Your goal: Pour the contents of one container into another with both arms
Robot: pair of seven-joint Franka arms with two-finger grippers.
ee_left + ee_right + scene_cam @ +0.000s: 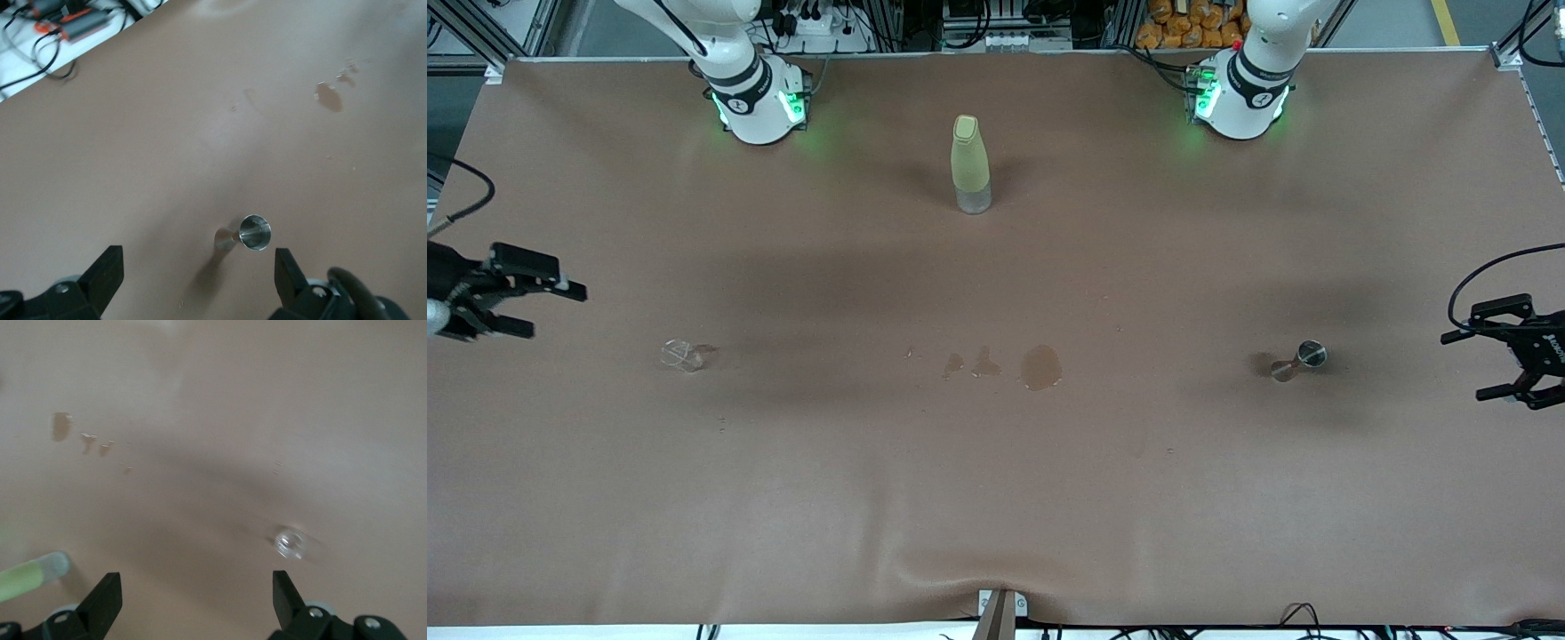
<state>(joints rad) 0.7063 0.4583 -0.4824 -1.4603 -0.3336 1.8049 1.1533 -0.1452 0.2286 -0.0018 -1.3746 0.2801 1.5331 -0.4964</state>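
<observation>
The tiny clear glass cup (682,355) stands toward the right arm's end of the table and shows faintly in the right wrist view (290,543). The small steel jigger (1301,359) stands toward the left arm's end, its open cone showing in the left wrist view (253,233). My right gripper (559,311) (197,590) hangs open and empty over the table's edge at its own end, apart from the cup. My left gripper (1462,366) hangs open and empty over the table edge at its end, apart from the jigger (199,270).
A tall yellow-green bottle (970,164) stands between the two arm bases and shows partly in the right wrist view (33,577). Wet stains (1040,366) mark the brown table cover (996,498) midway between cup and jigger.
</observation>
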